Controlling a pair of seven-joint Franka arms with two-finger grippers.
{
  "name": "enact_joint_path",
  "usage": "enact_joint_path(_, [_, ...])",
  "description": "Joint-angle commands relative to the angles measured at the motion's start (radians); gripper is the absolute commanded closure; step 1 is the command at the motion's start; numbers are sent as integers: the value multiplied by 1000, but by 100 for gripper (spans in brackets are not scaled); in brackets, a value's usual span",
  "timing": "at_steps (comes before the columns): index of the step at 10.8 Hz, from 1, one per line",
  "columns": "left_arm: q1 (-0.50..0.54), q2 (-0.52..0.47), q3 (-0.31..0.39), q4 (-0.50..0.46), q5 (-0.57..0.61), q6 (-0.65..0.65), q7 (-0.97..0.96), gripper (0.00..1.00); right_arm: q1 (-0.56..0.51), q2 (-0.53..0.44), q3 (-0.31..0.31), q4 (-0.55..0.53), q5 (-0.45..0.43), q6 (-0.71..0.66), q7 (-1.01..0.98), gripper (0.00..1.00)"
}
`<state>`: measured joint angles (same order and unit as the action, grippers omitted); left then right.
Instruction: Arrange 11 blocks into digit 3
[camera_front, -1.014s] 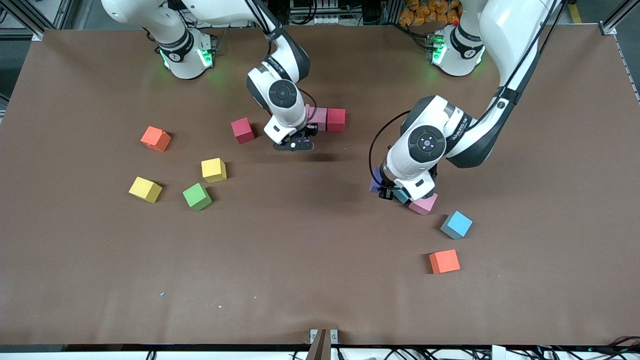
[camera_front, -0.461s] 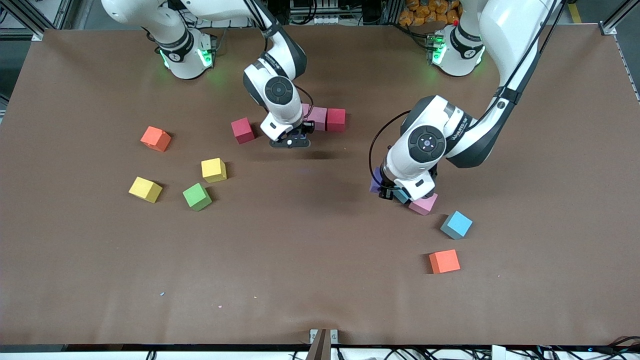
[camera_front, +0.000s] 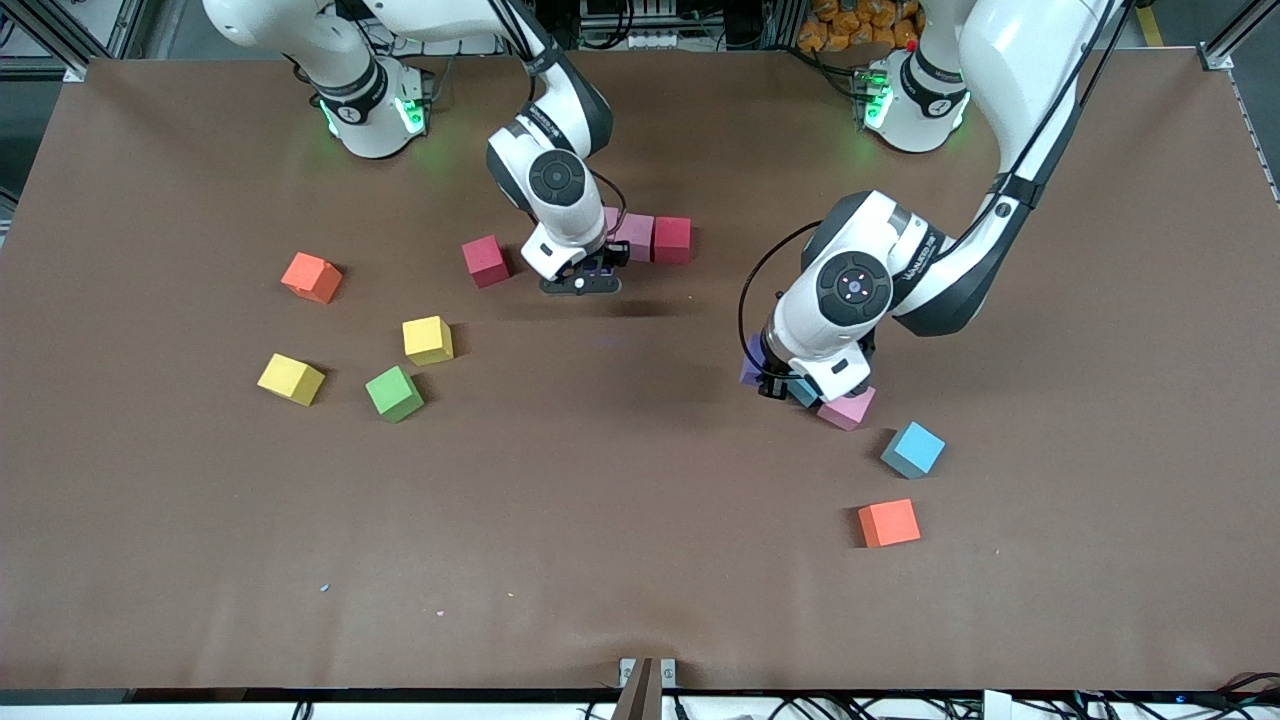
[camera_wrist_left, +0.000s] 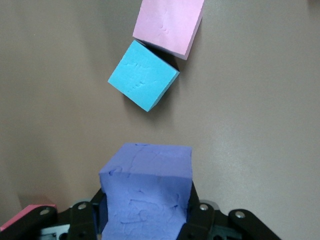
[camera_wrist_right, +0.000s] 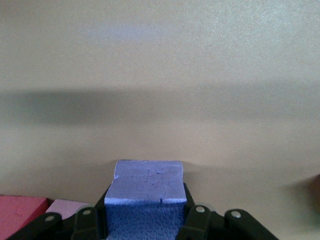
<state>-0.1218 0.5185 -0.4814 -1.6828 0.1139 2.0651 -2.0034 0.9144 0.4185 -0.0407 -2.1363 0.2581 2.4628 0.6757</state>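
Right gripper, jaws clamped on a purple block, sits low beside the pink-and-crimson row, at its end toward the right arm; left gripper grips another purple block.

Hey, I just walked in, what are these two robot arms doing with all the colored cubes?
Each arm holds a purple block. The right gripper is shut on one purple block, beside a short row holding a pink block and a crimson block. The left gripper is shut on the other purple block, by a light blue block and another pink block. Green, yellow, crimson and blue cubes lie scattered, so the digit is barely begun.
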Motion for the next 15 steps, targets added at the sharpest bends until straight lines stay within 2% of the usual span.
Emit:
enact_joint_path(1, [-1, -3, 1, 14, -17, -25, -5, 98, 15, -18, -7, -31, 16, 15, 5, 71])
enact_joint_path(2, [-6, -5, 1, 14, -17, -25, -5, 98, 14, -18, -7, -30, 18, 9, 8, 1])
enact_joint_path(5, [1, -8, 1, 14, -17, -26, -5, 98, 14, -29, -7, -24, 18, 4, 45, 0])
enact_joint_path(8, [2, -8, 1, 14, -17, -28, -3, 98, -24, -101, -16, -17, 18, -17, 53, 0])
enact_joint_path(10, [2, -8, 1, 15, -17, -28, -3, 98, -127, -122, -18, 13, 4, -76, 22, 0])
enact_joint_path(13, [-2, -11, 1, 15, -22, -30, -3, 99, -325, -106, -18, 58, -42, -111, -259, 0])
enact_joint_path(15, [-6, -14, 1, 21, -22, -30, -5, 100, -447, -81, -18, 88, -158, -116, -445, 0])
